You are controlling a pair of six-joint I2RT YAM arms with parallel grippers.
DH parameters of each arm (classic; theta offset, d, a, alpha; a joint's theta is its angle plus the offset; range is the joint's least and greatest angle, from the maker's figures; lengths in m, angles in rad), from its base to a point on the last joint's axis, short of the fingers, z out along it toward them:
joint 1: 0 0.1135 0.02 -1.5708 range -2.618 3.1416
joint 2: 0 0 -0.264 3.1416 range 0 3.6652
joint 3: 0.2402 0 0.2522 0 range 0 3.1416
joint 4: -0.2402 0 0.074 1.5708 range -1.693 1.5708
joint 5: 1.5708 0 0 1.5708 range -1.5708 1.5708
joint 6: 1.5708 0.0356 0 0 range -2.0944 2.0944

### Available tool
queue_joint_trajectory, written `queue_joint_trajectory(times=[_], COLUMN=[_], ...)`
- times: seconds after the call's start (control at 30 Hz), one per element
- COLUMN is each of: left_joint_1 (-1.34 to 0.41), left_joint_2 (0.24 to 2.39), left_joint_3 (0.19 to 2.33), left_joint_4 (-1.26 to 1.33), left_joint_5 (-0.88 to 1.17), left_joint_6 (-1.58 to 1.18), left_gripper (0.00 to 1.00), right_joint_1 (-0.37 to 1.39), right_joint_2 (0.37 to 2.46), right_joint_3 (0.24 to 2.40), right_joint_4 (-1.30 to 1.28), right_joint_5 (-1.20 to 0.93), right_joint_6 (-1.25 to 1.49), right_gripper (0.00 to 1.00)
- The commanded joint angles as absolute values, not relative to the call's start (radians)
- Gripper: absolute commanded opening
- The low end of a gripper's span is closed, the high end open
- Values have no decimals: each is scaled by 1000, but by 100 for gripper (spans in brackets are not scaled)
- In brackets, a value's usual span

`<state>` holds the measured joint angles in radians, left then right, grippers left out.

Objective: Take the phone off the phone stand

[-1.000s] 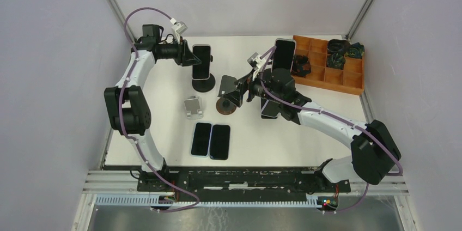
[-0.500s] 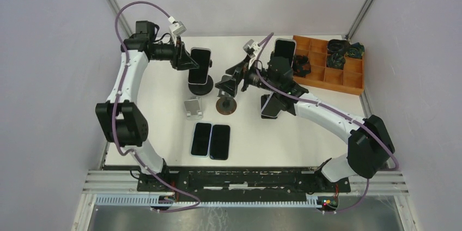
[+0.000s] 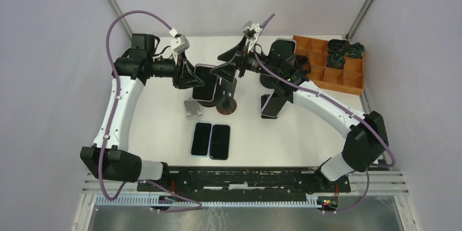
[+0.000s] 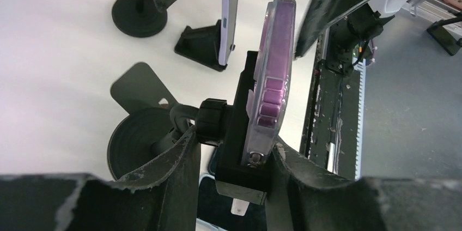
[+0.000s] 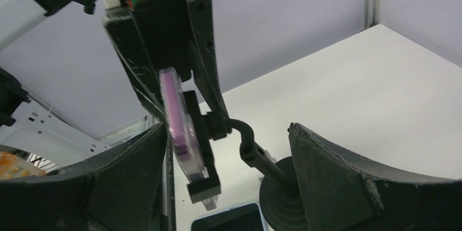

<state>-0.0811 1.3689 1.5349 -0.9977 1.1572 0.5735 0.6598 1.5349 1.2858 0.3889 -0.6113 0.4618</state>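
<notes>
Phone: the purple-cased phone (image 4: 271,73) sat upright in the black cradle of the phone stand (image 4: 237,127), over the middle of the desk (image 3: 163,122). So, not out of it yet.
Left fingers: the left fingers (image 4: 174,187) were squeezed in on phone and cradle together, one on the screen side and one behind the cradle.
Right fingers: the right fingers (image 5: 338,187) were spread wide, gripping nothing, looking at the phone edge-on.
Wrist views only: both showed the purple case. The left one also showed the ball joint and the stand's round base (image 4: 131,146) lifted off the desk. The right one showed the bent neck (image 5: 245,138).
From above only: the whole layout. The phone there was just a dark slab, half hidden between the two sets of fingers.
Phones, counted: five. The clamped one, two flat phones (image 3: 201,138) side by side at the near side, one leaning in a black wedge (image 4: 199,46), and one upright at the back (image 3: 283,51).
Stands: honestly too tangled by the fingers to count, but a small silver stand (image 3: 192,107) stood empty.
Tray: one wooden divided tray (image 3: 351,81), far right corner, with dark bits in some compartments.
</notes>
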Motion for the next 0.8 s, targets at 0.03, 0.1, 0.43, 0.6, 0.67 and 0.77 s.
queue_joint_trajectory(times=[0.03,0.1,0.43,0.6,0.67,0.77], left_joint_1=[-90,-93,-113,-118,-118,-118], left_joint_2=[1313,1316,1293,1295,1297,1299], left_joint_3=[1508,1513,1529,1546,1555,1562], left_joint_4=[-952,-957,-992,-1066,-1087,-1095], left_joint_5=[1178,1179,1200,1212,1210,1210], left_joint_6=[584,579,571,626,641,642], left_gripper=[2,2,2,2,2,11], right_joint_1=[689,705,726,727,727,727], right_joint_2=[1529,1535,1572,1580,1580,1579], right_joint_3=[1263,1262,1285,1285,1275,1257], right_joint_4=[480,481,465,519,555,631], right_joint_5=[-689,-711,-747,-770,-783,-793], right_joint_6=[519,522,539,589,619,690], right_gripper=[82,77,52,29,15,0])
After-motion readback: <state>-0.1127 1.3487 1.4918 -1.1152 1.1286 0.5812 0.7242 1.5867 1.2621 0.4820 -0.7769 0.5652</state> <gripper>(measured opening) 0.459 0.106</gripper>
